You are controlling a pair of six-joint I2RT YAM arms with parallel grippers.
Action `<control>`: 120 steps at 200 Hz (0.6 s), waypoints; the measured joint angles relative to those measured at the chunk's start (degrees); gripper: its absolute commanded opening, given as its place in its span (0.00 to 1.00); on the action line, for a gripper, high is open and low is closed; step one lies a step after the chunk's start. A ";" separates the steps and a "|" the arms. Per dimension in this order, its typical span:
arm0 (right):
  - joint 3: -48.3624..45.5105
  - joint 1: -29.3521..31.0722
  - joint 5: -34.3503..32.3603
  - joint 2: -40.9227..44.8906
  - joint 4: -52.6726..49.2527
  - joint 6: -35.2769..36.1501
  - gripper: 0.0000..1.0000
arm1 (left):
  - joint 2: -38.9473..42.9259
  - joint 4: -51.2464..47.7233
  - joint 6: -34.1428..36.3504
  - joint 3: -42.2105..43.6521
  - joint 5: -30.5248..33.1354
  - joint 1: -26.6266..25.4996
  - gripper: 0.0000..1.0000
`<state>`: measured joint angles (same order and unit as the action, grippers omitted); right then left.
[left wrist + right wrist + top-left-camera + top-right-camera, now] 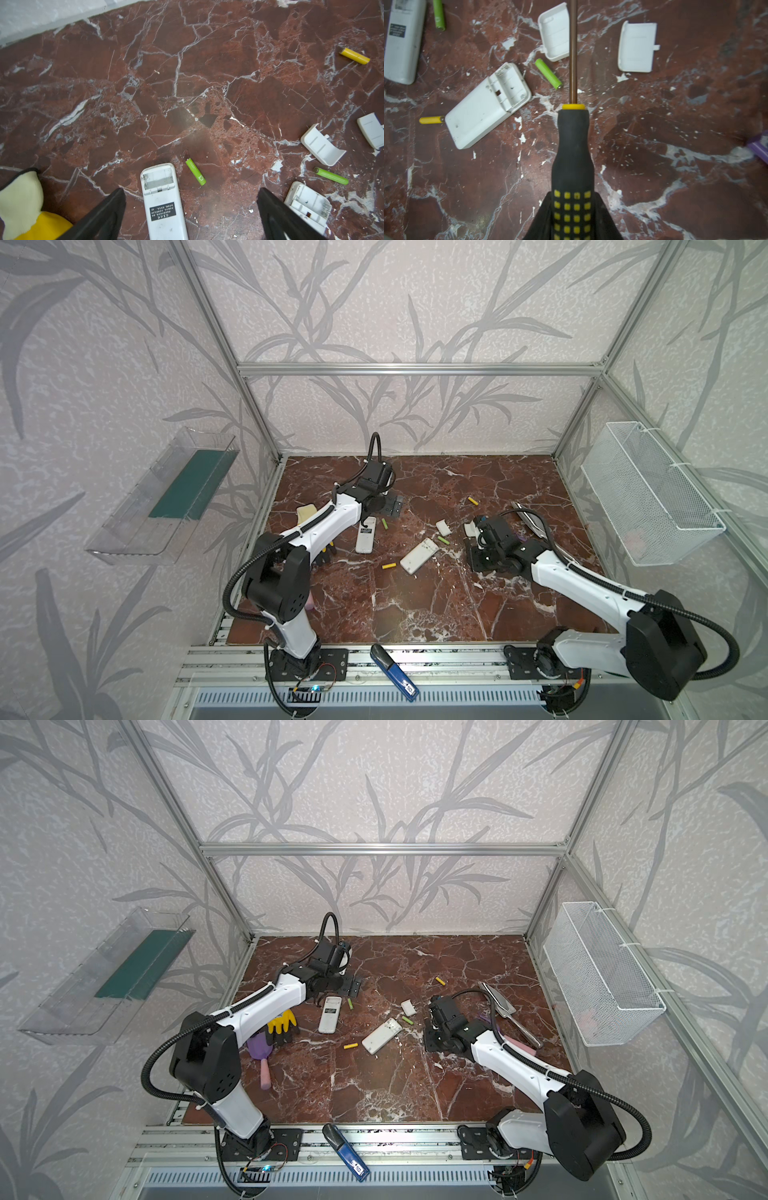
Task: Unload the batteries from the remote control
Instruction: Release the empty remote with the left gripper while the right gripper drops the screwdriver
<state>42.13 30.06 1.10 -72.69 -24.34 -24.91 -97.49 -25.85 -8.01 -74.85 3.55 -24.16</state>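
Left wrist view: the green battery (195,171) lies out, loose beside the slim remote (164,203). In a top view the green battery (385,524) sits at its 2 o'clock, pointing 12 to 6. Left gripper (191,190), wide open, is nearest; right gripper (573,218) grips the screwdriver (574,145).

Soft, even light, faint shadows, wide-angle distortion at top-view edges, perhaps slight blur in the wrist-view corners.

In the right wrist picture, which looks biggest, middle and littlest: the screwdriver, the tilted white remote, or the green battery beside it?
1. screwdriver, but it is nearest the camera, so its real size is unsure
2. tilted white remote
3. green battery
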 measured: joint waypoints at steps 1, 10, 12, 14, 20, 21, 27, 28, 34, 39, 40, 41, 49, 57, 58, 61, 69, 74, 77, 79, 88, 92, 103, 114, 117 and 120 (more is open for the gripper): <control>-0.02 -0.11 -0.02 0.00 0.00 0.00 0.00 | 0.09 0.02 -0.04 0.13 0.00 0.09 0.99; -0.59 -1.36 -0.26 0.09 -0.11 -0.13 0.00 | 1.53 1.01 -0.76 2.43 -0.22 1.31 0.99; -0.74 -1.62 -0.31 0.11 -0.09 -0.20 0.00 | 1.86 1.31 -0.90 2.95 -0.24 1.60 0.99; -0.94 -1.86 -0.44 0.13 -0.11 -0.20 0.00 | 2.25 1.49 -1.05 3.48 -0.22 1.86 0.99; -1.60 -2.54 -0.68 0.20 -0.17 -0.39 0.00 | 3.45 2.21 -1.29 4.81 -0.24 2.54 0.99; -1.66 -2.62 -0.72 0.20 -0.20 -0.39 0.00 | 3.76 2.36 -1.33 5.11 -0.24 2.67 0.99; -2.36 -3.08 -0.81 0.28 -0.31 -0.57 0.00 | 5.27 3.17 -1.68 6.51 -0.22 3.37 0.99; -2.54 -3.15 -0.81 0.28 -0.35 -0.55 0.00 | 5.44 3.23 -1.70 6.64 -0.22 3.41 0.99; -3.26 -3.26 -0.70 0.31 -0.46 -0.57 0.00 | 7.06 4.07 -2.08 7.91 -0.20 4.15 0.99; -3.91 -3.28 -0.46 0.33 -0.37 -0.57 0.00 | 8.37 4.63 -2.27 8.74 -0.20 4.74 0.99; -4.02 -3.28 -0.39 0.35 -0.37 -0.55 0.00 | 8.70 4.87 -2.32 9.01 -0.20 4.90 0.99; -4.22 -3.28 -0.33 0.35 -0.33 -0.52 0.00 | 8.85 4.96 -2.34 9.09 -0.20 4.96 0.99; -5.44 -3.28 0.57 0.39 0.15 -0.48 0.00 | 10.95 6.21 -2.62 10.29 -0.20 5.73 0.99; -6.93 -3.26 1.75 0.42 0.94 -0.35 0.00 | 12.85 7.19 -2.82 11.30 -0.20 6.29 0.99; -7.06 -3.26 1.88 0.42 1.01 -0.35 0.00 | 12.98 7.32 -2.84 11.34 -0.22 6.32 0.99; -7.63 -3.21 2.19 0.42 1.33 -0.33 0.00 | 13.49 7.58 -2.95 11.61 -0.22 6.45 0.99; -9.03 -3.10 3.26 0.42 2.14 -0.24 0.00 | 14.93 8.41 -3.15 12.26 -0.24 6.78 0.99; -9.73 -2.97 3.85 0.42 2.43 -0.22 0.00 | 15.72 8.94 -3.19 12.63 -0.24 7.02 0.99; -10.19 -2.86 4.15 0.42 2.60 -0.20 0.00 | 16.11 9.18 -3.21 12.83 -0.24 7.13 0.99; -10.43 -2.78 4.37 0.42 2.69 -0.20 0.00 | 16.37 9.35 -3.23 12.96 -0.24 7.19 0.99; -11.28 -2.45 4.85 0.42 3.37 -0.13 0.00 | 17.31 10.25 -3.39 13.70 -0.24 7.52 0.99; -11.56 -2.34 5.07 0.42 3.72 -0.13 0.00 | 17.79 10.62 -3.45 14.16 -0.24 7.72 0.99; -12.00 -2.12 5.53 0.42 4.70 -0.15 0.00 | 19.02 11.39 -3.63 15.54 -0.28 8.09 0.99; -12.35 -1.88 5.86 0.42 5.62 -0.20 0.00 | 20.06 11.76 -3.78 16.85 -0.37 8.41 0.99; -12.46 -1.86 5.97 0.42 5.81 -0.24 0.01 | 20.33 11.82 -3.80 17.14 -0.39 8.50 0.99; -12.59 -1.86 6.05 0.42 6.10 -0.33 0.01 | 20.57 11.98 -3.85 17.46 -0.39 8.61 0.99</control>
<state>29.54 28.21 7.16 -72.27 -18.24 -25.23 -76.93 -13.87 -11.86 -57.39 3.16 -15.55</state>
